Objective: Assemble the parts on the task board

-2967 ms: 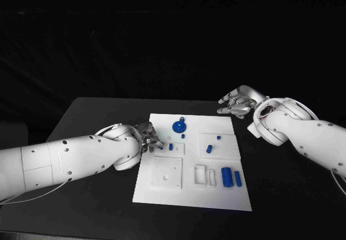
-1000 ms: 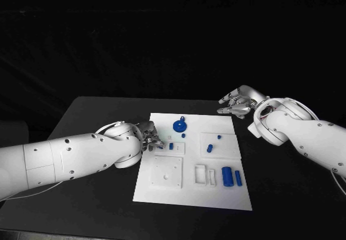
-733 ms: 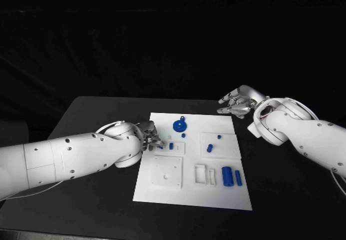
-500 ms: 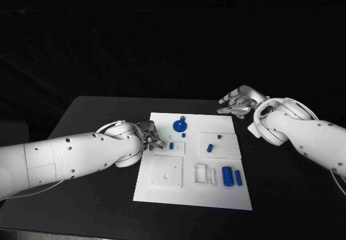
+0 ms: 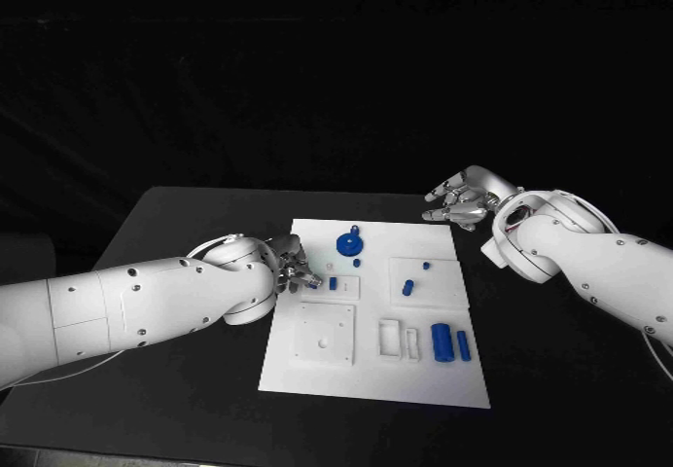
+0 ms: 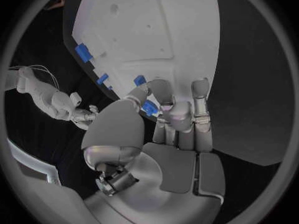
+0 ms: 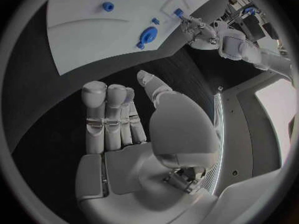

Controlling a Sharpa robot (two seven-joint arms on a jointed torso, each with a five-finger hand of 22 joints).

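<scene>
**Blue part pinched at the task board's left edge**

Blue against silver: my left hand (image 6: 165,115) pinches a small blue part (image 6: 149,107) between thumb and fingers, right over the left edge of the white task board (image 5: 323,379). From the head camera that hand (image 5: 291,269) sits just beside the small recessed frame holding a blue peg (image 5: 333,286).

My right hand (image 5: 463,202) hangs above the black desk (image 5: 183,224), off the board's far right corner, holding nothing; the wrist camera shows its fingers (image 7: 109,114) straight and side by side, thumb apart.

On the board I see a round blue wheel piece (image 5: 348,242) near the far edge, a short blue pin (image 5: 407,288) in the right middle, and two blue cylinders (image 5: 449,342) lying side by side near the right edge, beside a white slotted frame (image 5: 397,341). A square white plate (image 5: 324,334) lies in the left near part.
</scene>
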